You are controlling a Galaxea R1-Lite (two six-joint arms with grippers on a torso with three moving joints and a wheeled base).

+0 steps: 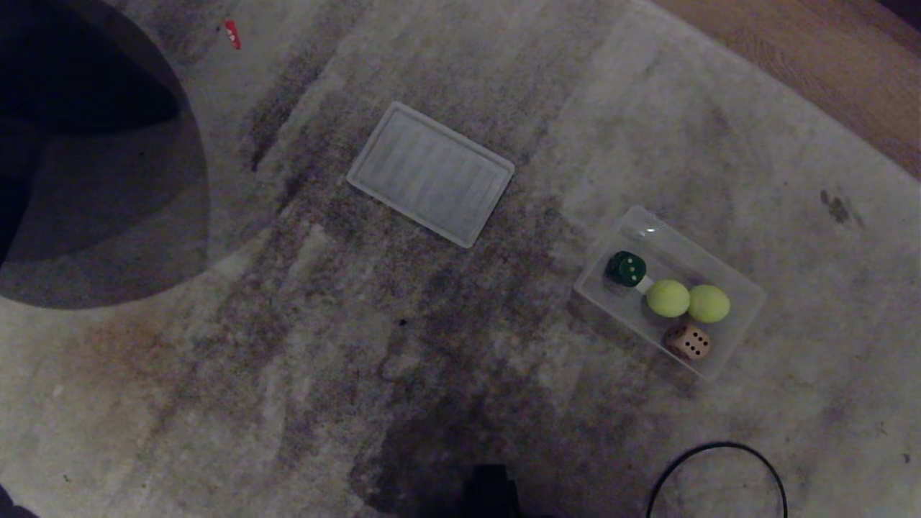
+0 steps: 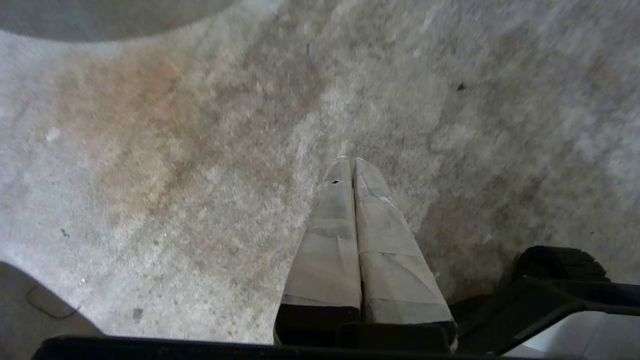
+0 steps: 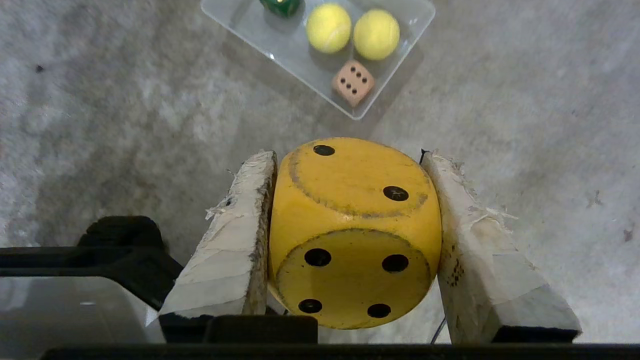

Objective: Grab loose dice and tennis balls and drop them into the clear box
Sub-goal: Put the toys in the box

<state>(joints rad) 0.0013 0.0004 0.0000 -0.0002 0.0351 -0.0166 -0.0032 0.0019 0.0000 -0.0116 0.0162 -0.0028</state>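
My right gripper [image 3: 350, 240] pinches the yellow die [image 3: 355, 230], short of the clear box [image 1: 741, 288] on the carpet. The box holds both tennis balls [image 1: 668, 298], the green die [image 1: 625, 268] and the tan die [image 1: 689, 341]. My left gripper [image 2: 352, 165] is pressed together, empty. The red die isn't visible.

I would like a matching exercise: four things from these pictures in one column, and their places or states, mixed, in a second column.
1. yellow die with black pips
2. tan die with dark pips
3. flat ribbed clear panel
4. left gripper

a. shut, empty, above the carpet
b. inside the clear plastic box
c. clamped in the right gripper
d. lying alone on the carpet

Pairs: 1-c, 2-b, 3-d, 4-a
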